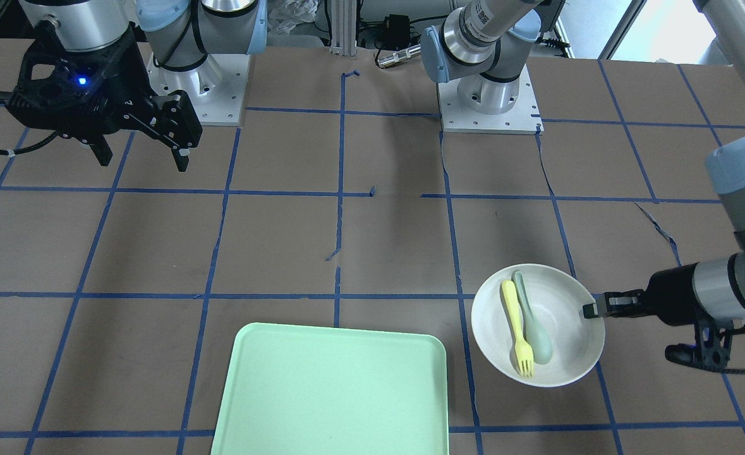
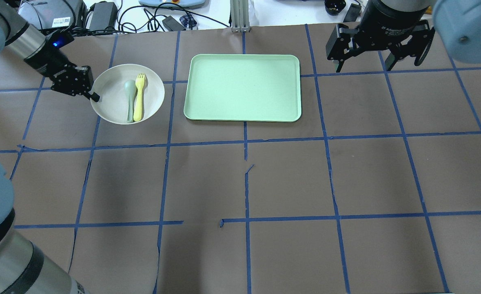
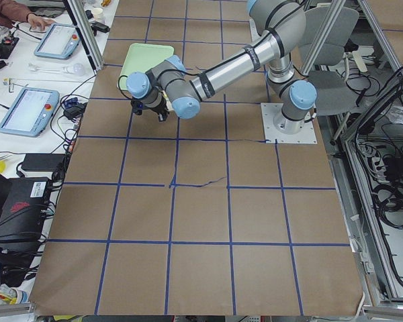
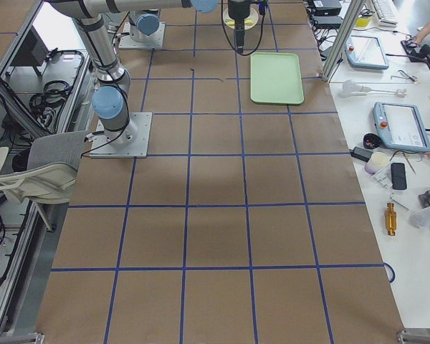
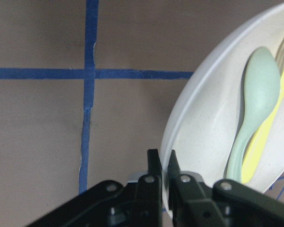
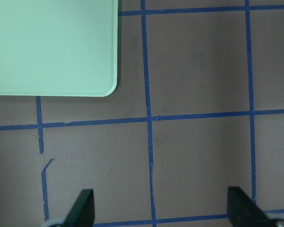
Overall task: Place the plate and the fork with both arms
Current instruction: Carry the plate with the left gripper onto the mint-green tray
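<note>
The off-white plate sits left of the tray, with the pale yellow fork lying in it. My left gripper is shut on the plate's left rim. In the left wrist view its fingers pinch the rim of the plate, with the fork inside. In the front view the left gripper meets the plate and fork from the right. My right gripper is open and empty, held above the table right of the tray; it also shows in the front view.
A grey-green spoon lies beside the fork in the plate. A mint-green rectangular tray lies at the far middle of the table; its corner shows in the right wrist view. Blue tape lines grid the brown table.
</note>
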Action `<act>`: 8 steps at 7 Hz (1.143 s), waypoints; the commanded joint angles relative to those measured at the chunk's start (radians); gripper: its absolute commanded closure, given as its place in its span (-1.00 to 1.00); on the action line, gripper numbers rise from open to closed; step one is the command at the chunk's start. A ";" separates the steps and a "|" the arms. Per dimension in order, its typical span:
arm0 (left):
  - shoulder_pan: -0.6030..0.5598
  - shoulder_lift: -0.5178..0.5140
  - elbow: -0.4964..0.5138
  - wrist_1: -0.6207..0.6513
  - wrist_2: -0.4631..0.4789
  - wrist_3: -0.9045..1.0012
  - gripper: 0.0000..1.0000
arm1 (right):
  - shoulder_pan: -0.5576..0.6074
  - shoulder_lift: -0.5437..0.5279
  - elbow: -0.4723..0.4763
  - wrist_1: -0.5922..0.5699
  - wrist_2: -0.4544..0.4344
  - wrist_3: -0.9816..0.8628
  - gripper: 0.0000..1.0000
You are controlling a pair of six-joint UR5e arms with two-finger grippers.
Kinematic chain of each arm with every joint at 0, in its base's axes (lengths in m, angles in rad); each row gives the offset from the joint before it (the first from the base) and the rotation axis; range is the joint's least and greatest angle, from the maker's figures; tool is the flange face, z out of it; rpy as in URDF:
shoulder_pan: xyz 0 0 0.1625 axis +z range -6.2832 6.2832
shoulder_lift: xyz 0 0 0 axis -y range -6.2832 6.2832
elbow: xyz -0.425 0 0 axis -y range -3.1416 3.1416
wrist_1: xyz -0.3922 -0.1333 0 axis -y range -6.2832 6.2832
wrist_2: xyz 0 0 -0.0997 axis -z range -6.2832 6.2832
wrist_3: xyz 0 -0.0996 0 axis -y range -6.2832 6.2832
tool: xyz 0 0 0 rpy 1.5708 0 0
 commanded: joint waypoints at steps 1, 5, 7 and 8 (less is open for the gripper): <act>-0.138 -0.125 0.180 -0.004 -0.039 -0.105 1.00 | 0.000 0.000 0.000 0.000 0.000 0.000 -1.00; -0.306 -0.280 0.224 0.209 -0.145 -0.252 1.00 | 0.000 0.000 0.000 0.000 0.001 0.001 -1.00; -0.321 -0.305 0.224 0.214 -0.145 -0.248 1.00 | 0.000 0.000 0.000 0.000 0.000 0.001 -1.00; -0.328 -0.307 0.217 0.214 -0.147 -0.246 1.00 | 0.000 0.000 0.000 0.000 0.000 0.000 -1.00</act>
